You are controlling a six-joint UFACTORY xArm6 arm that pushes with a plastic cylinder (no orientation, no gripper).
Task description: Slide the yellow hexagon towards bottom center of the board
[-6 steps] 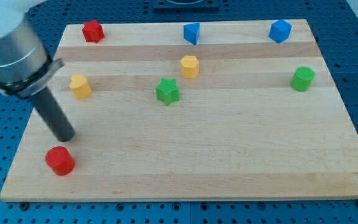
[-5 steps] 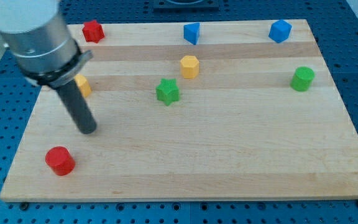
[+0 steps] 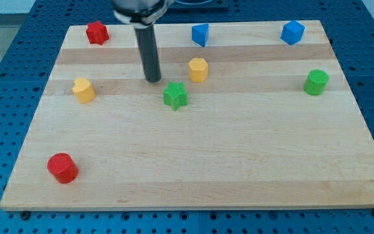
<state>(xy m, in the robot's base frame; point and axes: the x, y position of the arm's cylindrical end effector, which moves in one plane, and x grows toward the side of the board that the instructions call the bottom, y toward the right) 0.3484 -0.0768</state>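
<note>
My tip [image 3: 153,79] sat on the board [image 3: 239,156] left of the yellow hexagon [image 3: 199,69], apart from it, and just up-left of the green star [image 3: 174,95], not touching either. It's a bare rod, so nothing to open or close and it held nothing. Yellow hexagon was in the upper middle of the board, well away from the bottom edge, with the green star just below-left of it. Other blocks: yellow heart [image 3: 83,90] toward the view's left, red cylinder [image 3: 62,168] near bottom-left corner, red star-like block [image 3: 97,32] at top-left, blue block [image 3: 200,34] at top center, blue block [image 3: 292,32] at top-right, green cylinder [image 3: 315,82] at the view's right.
</note>
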